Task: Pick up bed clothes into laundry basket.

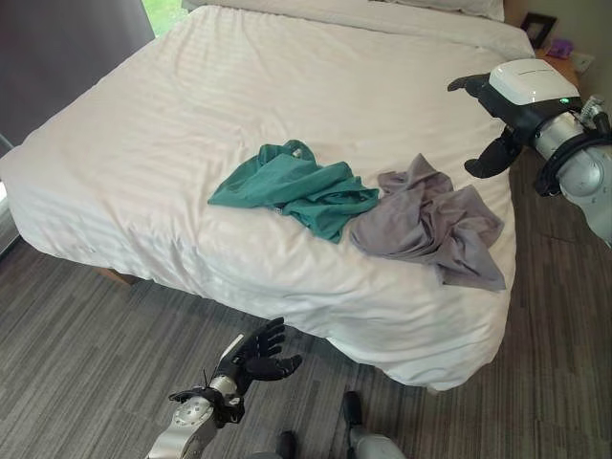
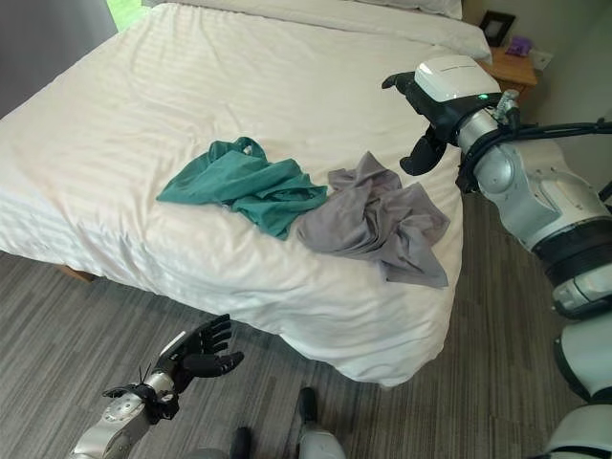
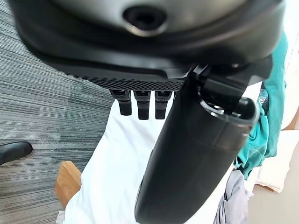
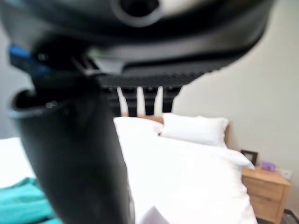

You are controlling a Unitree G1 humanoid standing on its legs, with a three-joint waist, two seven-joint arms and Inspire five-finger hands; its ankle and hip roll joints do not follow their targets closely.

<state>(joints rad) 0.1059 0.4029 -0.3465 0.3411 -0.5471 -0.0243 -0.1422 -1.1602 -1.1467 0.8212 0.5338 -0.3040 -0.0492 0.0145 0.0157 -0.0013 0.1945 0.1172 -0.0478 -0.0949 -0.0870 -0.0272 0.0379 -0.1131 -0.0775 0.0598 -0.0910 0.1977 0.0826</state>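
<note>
Soft daylight, mild shadows, wrist views blurred

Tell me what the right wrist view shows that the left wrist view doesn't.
Right wrist view alone: the wooden nightstand with a small purple thing, and a picture frame against the wall. Left wrist view alone: the grey carpet, the bed's wooden leg and the grey garment. Both share the white sheet and the teal garment.

Left robot hand (image 1: 256, 356): held low, arm raised from below, fingers straight and spread, empty. Right robot hand (image 2: 427, 113): arm extended forward, raised, fingers relaxed, thumb pointing down, empty.
</note>
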